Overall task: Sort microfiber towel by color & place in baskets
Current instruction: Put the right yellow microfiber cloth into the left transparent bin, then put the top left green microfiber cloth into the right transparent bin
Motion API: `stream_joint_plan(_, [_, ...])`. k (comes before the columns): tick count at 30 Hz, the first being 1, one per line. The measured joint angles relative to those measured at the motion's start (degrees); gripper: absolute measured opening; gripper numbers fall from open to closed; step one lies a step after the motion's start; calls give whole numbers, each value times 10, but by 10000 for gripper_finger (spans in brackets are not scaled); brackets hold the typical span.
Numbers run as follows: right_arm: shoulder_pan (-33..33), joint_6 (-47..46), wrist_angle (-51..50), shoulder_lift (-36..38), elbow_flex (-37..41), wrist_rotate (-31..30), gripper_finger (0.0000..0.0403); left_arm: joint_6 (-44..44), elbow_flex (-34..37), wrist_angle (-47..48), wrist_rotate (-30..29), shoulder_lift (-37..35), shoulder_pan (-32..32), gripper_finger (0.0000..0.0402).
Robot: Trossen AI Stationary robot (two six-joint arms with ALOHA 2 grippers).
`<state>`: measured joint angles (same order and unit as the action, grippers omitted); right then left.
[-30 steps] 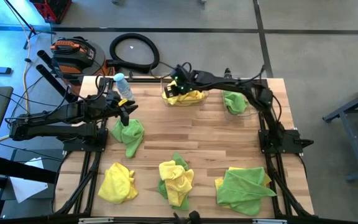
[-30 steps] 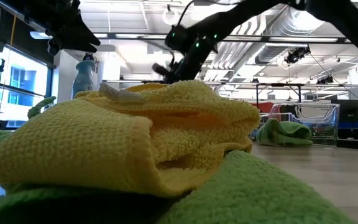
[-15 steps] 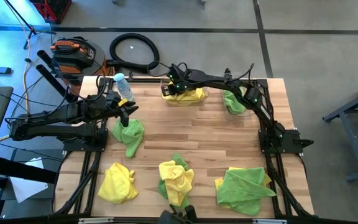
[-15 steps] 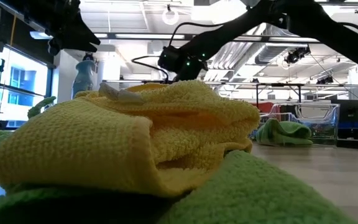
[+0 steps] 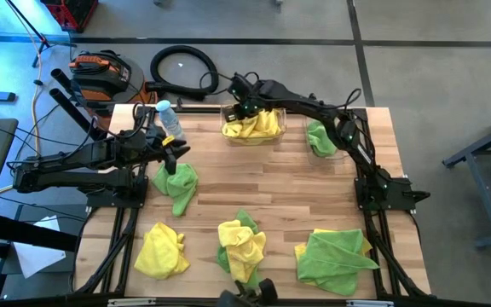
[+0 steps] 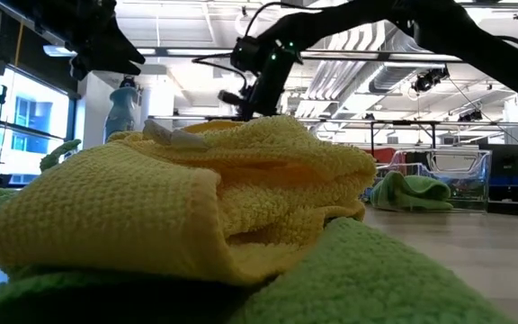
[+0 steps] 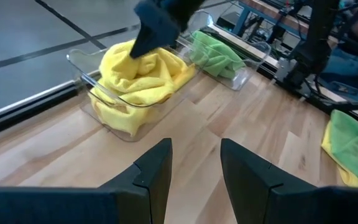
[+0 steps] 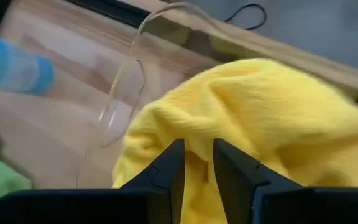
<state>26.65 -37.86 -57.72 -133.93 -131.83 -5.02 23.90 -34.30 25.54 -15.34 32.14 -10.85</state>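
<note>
The wider clear basket point(image 5: 228, 112) stands at the table's far edge with a yellow towel point(image 5: 254, 128) heaped in it. The narrower basket point(image 5: 311, 150), to its right, holds a green towel point(image 5: 320, 138). My right gripper point(image 5: 244, 104) is down at the left end of the yellow towel point(image 8: 266, 118), fingers a little apart, the towel between them. My left gripper point(image 5: 173, 157) waits open over the table's left side, above a loose green towel point(image 5: 176, 184). In the left wrist view both baskets point(image 7: 86, 68) point(image 7: 253, 59) lie ahead of its fingers point(image 7: 157, 177).
Near the table's near edge lie a yellow towel point(image 5: 160, 250), a yellow-and-green heap point(image 5: 242, 247) and a green towel over a yellow one point(image 5: 335, 258). A clear bottle with a blue cap point(image 5: 167, 118) stands at the far left. Bare wood shows in the middle.
My right gripper has stayed low in the wider basket and drifted slightly toward the far edge. The yellow towel that was bunched under it still lies heaped inside the basket, below the fingers.
</note>
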Motion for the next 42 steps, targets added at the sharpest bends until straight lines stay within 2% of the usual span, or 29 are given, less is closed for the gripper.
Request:
stream_joint_plan(2, [0,8,-23,0,-20,2,78,0,0,2,6,0,0,126])
stream_joint_plan(5, [-4,8,-45,0,-32,57,73,0,0,5,11,0,0,126])
stream_joint_plan(10, [-31,-4,-36,-2,-23,110,39,0,0,12,11,0,0,126])
stream_joint_plan(15, [-38,-9,-11,-32,-4,106,3,0,0,18,11,0,0,126])
stream_joint_plan(23, [-29,-23,14,-76,-3,100,10,0,0,18,11,0,0,126])
stream_joint_plan(35, [-28,-11,-2,-61,-32,108,5,0,0,19,11,0,0,126])
stream_joint_plan(42, [-31,3,-19,-10,-31,86,5,0,0,19,11,0,0,126])
